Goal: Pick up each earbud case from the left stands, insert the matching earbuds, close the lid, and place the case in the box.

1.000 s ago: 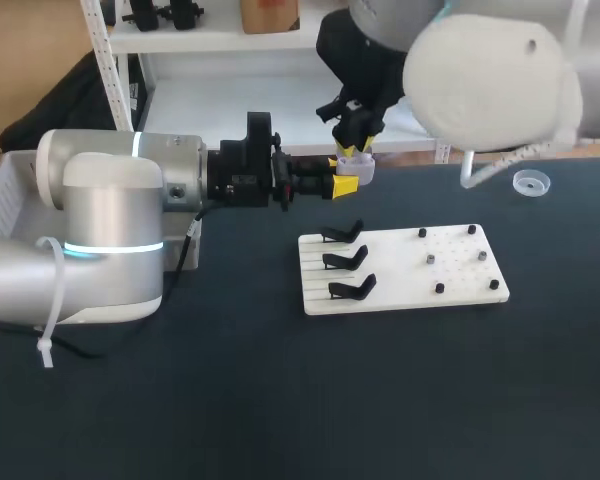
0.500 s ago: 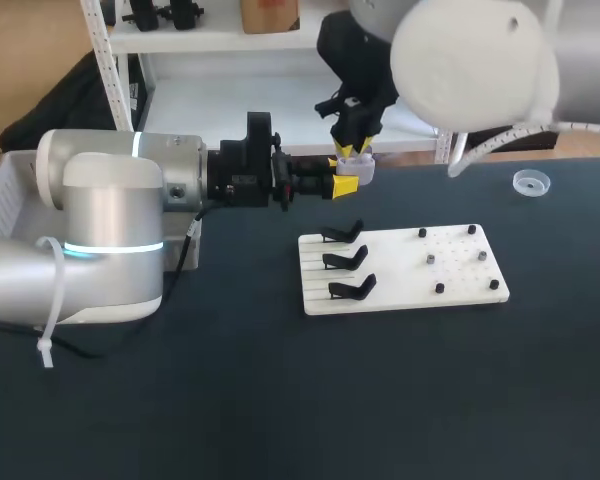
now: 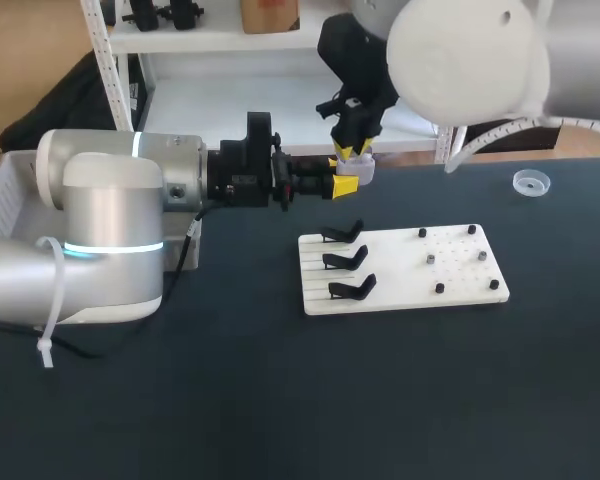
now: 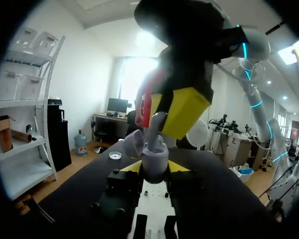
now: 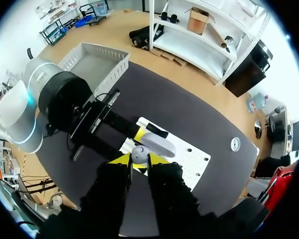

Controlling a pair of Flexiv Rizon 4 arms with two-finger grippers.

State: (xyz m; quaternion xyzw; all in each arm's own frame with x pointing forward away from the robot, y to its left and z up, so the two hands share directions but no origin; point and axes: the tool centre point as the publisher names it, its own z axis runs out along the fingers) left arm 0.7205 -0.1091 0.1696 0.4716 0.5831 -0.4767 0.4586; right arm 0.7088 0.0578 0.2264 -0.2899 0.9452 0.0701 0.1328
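No words, numbers or signs can be read on the earbud case, on the white stand board or anywhere else on the surface.
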